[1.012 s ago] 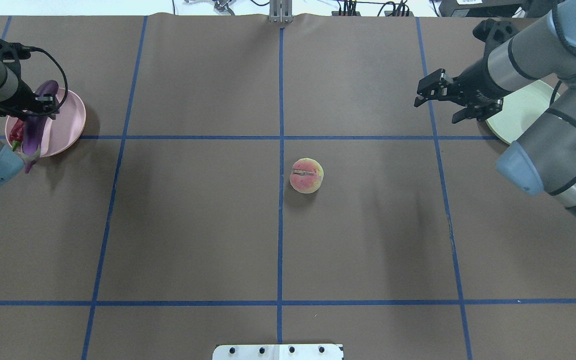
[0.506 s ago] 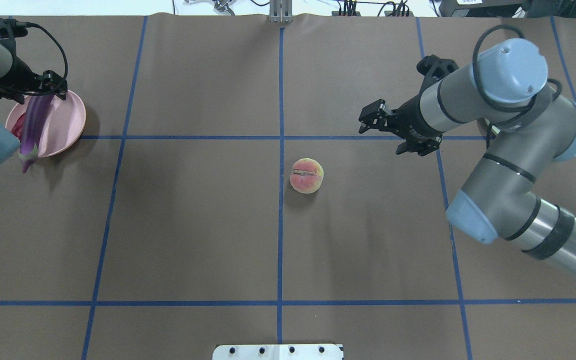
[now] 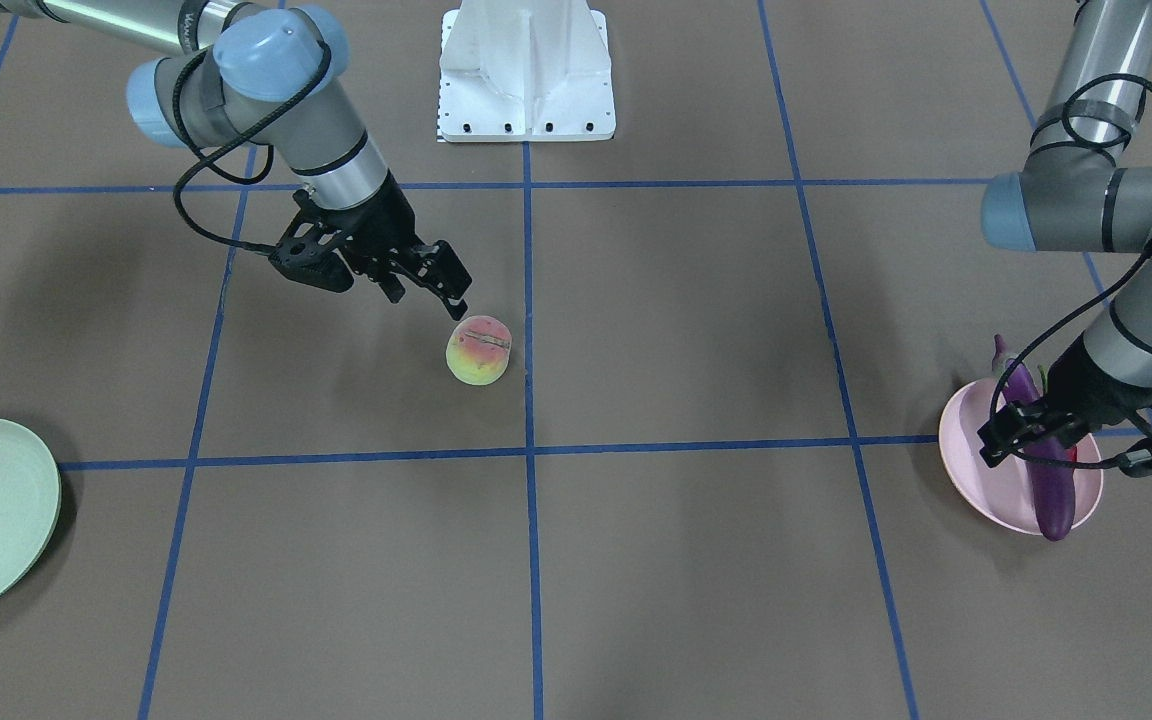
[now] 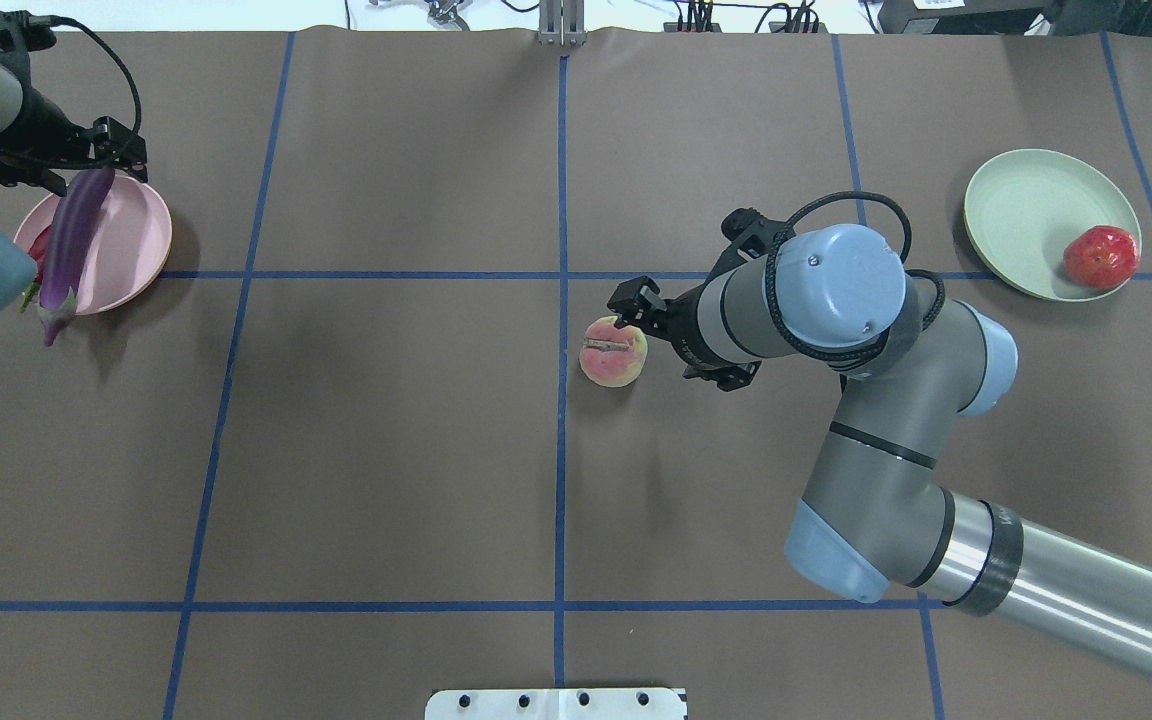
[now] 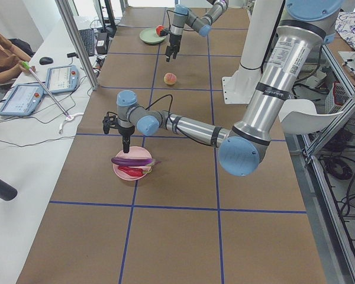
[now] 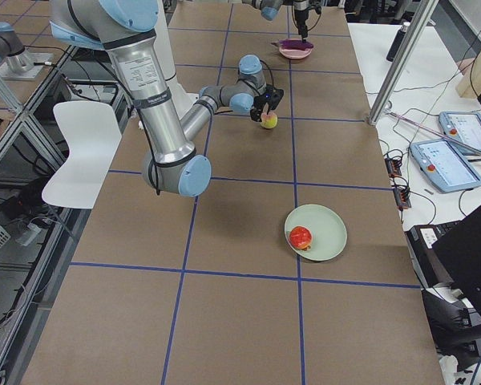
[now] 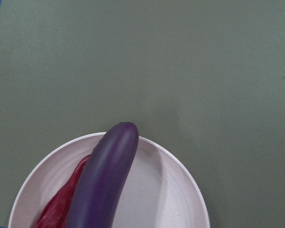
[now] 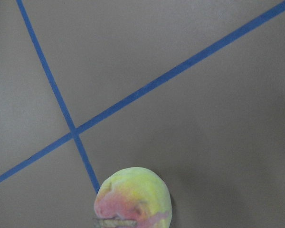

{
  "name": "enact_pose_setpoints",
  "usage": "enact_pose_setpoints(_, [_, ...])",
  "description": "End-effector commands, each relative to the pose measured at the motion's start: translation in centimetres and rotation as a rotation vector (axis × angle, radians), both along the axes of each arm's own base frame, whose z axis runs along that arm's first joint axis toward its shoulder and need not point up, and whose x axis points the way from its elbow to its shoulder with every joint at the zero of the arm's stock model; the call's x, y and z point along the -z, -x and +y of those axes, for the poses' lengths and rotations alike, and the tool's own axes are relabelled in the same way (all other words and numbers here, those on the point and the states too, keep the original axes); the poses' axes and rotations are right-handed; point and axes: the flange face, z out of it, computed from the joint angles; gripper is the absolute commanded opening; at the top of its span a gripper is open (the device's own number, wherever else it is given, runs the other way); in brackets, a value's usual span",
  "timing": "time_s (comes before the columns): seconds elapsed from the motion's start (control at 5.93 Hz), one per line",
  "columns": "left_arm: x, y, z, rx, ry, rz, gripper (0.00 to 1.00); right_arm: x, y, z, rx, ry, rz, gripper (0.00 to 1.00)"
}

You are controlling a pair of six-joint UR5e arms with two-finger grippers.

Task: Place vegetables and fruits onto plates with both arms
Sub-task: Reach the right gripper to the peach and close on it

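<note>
The purple eggplant [image 4: 71, 235] lies across the pink plate [image 4: 131, 240], its cap end over the near rim. The red chili [image 7: 61, 204] lies beside it on that plate [image 7: 175, 190]. My left gripper [image 4: 61, 165] is open and empty over the eggplant's far tip [image 3: 1041, 470]. The peach [image 4: 613, 351] sits on the table near the centre. My right gripper [image 4: 654, 335] is open just right of the peach [image 3: 478, 350], close to it, jaws not around it. The orange-red fruit [image 4: 1100, 256] rests on the mint green plate [image 4: 1021, 215].
Blue tape lines [image 4: 561, 450] divide the brown table into squares. The white robot base [image 3: 526, 70] stands at the near middle edge. An operator bench with tablets [image 5: 59, 77] runs along the far side.
My right arm has swung from the green plate toward the centre and down beside the peach. My left gripper has drawn back off the eggplant toward the plate's far rim.
</note>
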Motion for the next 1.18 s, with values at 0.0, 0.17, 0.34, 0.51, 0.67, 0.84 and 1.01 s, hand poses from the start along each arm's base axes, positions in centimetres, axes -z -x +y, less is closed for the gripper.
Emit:
enact_pose_setpoints(0.0, [0.5, 0.0, 0.1, 0.003, 0.005, 0.013, 1.00, 0.5, 3.9, 0.5, -0.063, 0.020, 0.017, 1.00])
enact_pose_setpoints(0.17, [0.5, -0.1, 0.2, 0.004, 0.007, 0.014, 1.00, 0.3, 4.7, 0.3, -0.068, 0.021, 0.027, 1.00])
enact_pose_setpoints(0.34, [0.7, -0.1, 0.2, 0.006, 0.005, 0.015, 1.00, 0.6, 4.8, 0.2, -0.070, 0.019, 0.025, 1.00])
enact_pose_setpoints(0.51, [0.7, -0.1, 0.2, 0.005, 0.007, 0.015, 1.00, -0.6, 5.7, -0.2, -0.072, 0.025, 0.045, 1.00])
enact_pose_setpoints(0.67, [0.7, -0.1, 0.2, 0.005, 0.005, 0.016, 1.00, 0.6, 6.5, -0.7, -0.080, 0.019, 0.040, 1.00])
enact_pose_setpoints(0.84, [0.6, -0.1, 0.2, 0.007, 0.010, 0.015, 1.00, 0.0, 7.6, -1.4, -0.087, 0.024, 0.061, 1.00])
enact_pose_setpoints(1.01, [0.8, 0.0, 0.3, 0.010, 0.011, 0.017, 1.00, -0.1, 7.6, -1.4, -0.087, 0.026, 0.064, 1.00])
